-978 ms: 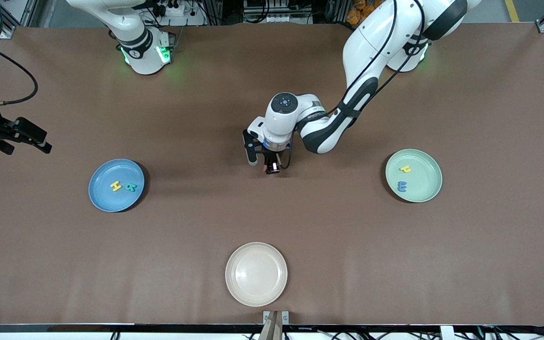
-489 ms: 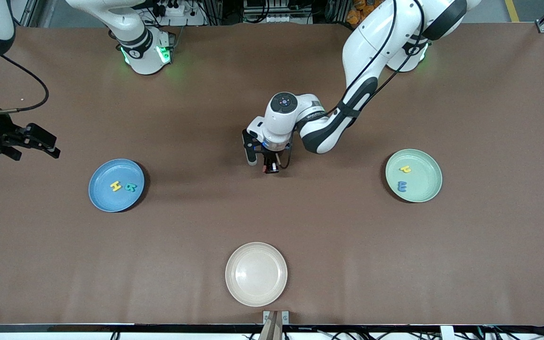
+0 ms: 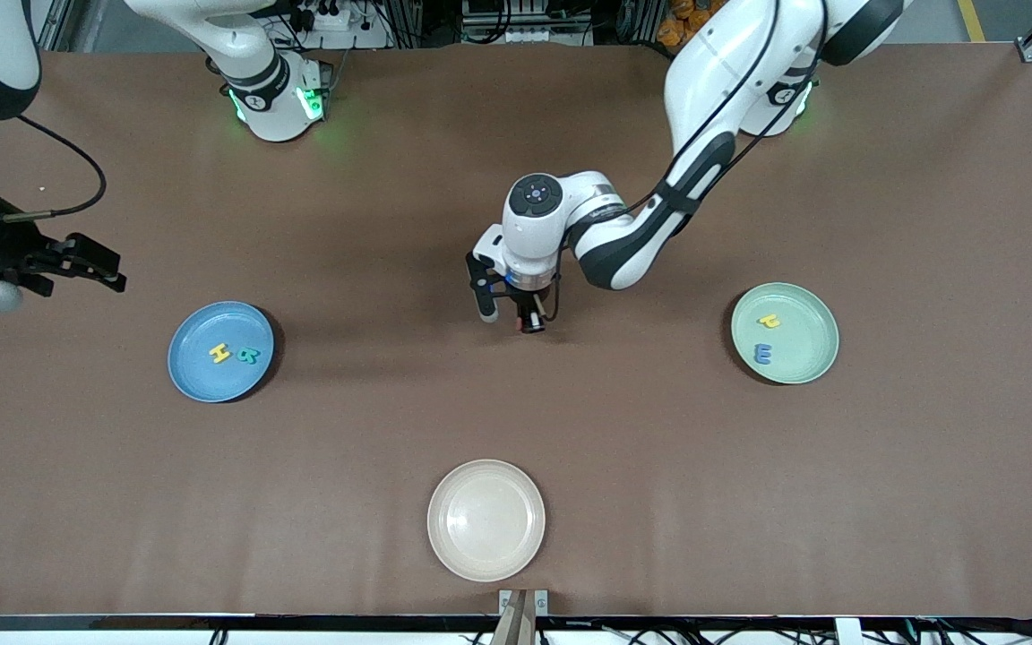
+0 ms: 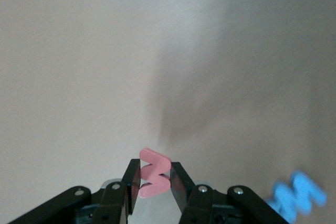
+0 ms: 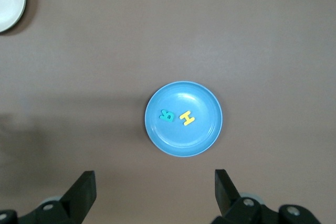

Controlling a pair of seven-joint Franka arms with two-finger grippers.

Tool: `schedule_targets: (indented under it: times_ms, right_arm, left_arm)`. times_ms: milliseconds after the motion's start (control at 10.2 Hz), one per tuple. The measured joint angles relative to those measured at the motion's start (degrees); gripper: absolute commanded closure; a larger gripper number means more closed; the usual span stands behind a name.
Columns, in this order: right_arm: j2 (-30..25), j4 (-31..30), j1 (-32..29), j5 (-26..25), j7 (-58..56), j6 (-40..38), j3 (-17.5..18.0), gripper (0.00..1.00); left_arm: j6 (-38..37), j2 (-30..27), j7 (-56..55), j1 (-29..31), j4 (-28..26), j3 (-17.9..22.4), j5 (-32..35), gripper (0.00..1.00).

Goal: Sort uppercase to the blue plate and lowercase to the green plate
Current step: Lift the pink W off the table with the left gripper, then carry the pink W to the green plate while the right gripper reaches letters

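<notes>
While the left gripper (image 4: 155,182) stays clamped on the red w (image 4: 154,180) over mid-table and the right gripper (image 5: 152,192) waits spread above the blue plate (image 5: 184,119), carriage should run level to the green plate (image 3: 785,332); a blurred blue letter (image 4: 298,196) sits partly cropped.

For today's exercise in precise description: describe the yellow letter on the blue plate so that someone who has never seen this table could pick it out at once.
Find the blue plate toward the right arm's end of the table. Two small letters lie side by side in it. The wanted one is the yellow H, with straight bars; its neighbour, the R, is teal-green.
</notes>
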Motion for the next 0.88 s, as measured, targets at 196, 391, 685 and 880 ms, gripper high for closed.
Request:
schedule_targets:
  times_ms: [196, 391, 685, 880]
  right_arm:
    - [0.01, 0.82, 0.23, 0.1, 1.88, -1.23, 2.34, 0.0]
    - [0.13, 0.99, 3.27, 0.15, 9.58, -1.54, 4.75, 0.0]
    - [1.86, 0.94, 6.28, 0.15, 18.61, -1.26, 10.49, 0.0]
    - [4.51, 0.94, 9.74, 0.13, 20.61, 0.57, 12.16, 0.0]
  left_arm:
    - [-8.2, -6.27, -0.45, 5.84, -1.2, -1.56, -3.63, 1.0]
    - [-10.9, -12.21, 0.71, 13.39, -5.17, -1.79, -7.84, 1.0]
    - [-16.32, -17.71, 4.53, 23.09, -8.23, 0.52, -12.8, 1.0]
    - [-17.2, -19.66, 9.27, 25.58, -10.44, 7.0, -19.25, 1.0]
